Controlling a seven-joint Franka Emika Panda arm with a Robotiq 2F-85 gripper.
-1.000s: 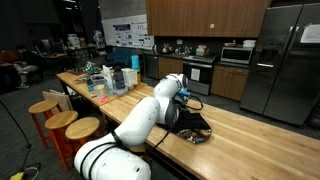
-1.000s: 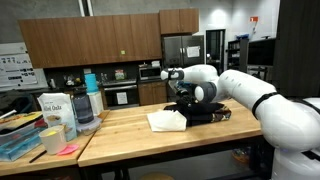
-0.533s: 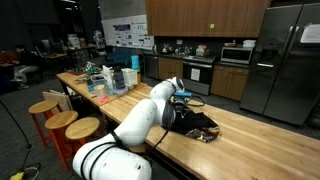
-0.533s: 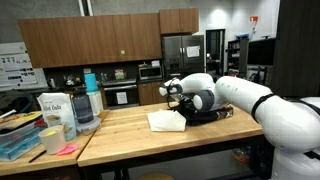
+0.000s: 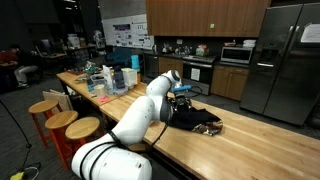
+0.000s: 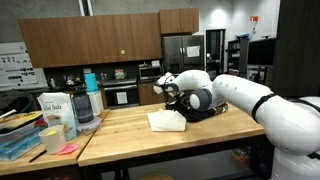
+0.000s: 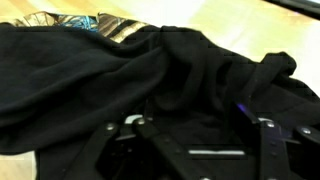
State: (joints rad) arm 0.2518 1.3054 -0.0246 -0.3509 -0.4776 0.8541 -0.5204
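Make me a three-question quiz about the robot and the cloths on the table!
1. Where does the black cloth lie? A. On a stool. B. On the wooden counter. C. On the floor.
2. What colour is the folded cloth beside it? A. Red. B. Green. C. White.
3. How does the gripper stand? A. Open above the black cloth. B. Shut on a cup. C. Shut on the folded cloth.
Answers: 1 B, both exterior views show it on the countertop; 2 C, it looks white; 3 A, the wrist view shows its fingers wide apart.
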